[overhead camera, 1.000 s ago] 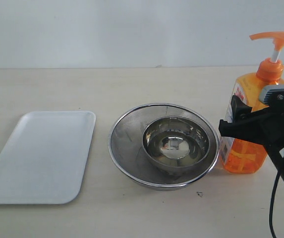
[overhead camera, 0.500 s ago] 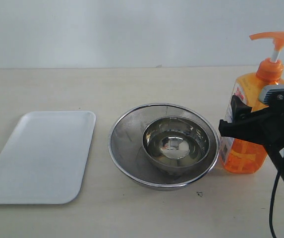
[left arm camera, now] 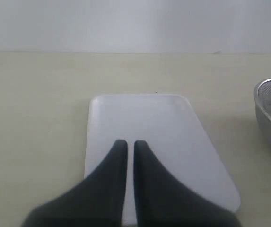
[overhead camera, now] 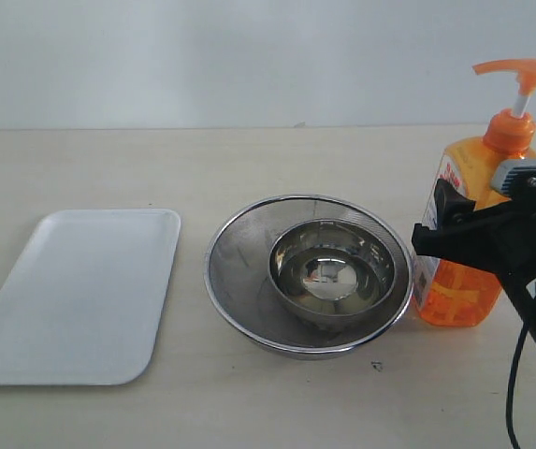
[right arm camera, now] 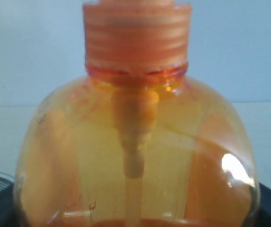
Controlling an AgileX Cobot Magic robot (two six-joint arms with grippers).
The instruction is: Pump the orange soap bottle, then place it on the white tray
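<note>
The right jaws are clamped on the bottle point(overhead camera: 459, 295), which stands near the right edge of the table point(overhead camera: 249, 159). The pump point(overhead camera: 515, 67) is up, so pumping looks next: something must push it down. The left jaws are together, pointing at the tray point(left arm camera: 149, 123).

Left gripper point(left arm camera: 126, 142): black fingers pressed together, a thin slit between them, nothing held. Right gripper point(overhead camera: 439, 231): reaches in from the right, jaws clamped across the orange soap bottle point(overhead camera: 459, 295) at mid-body.
</note>
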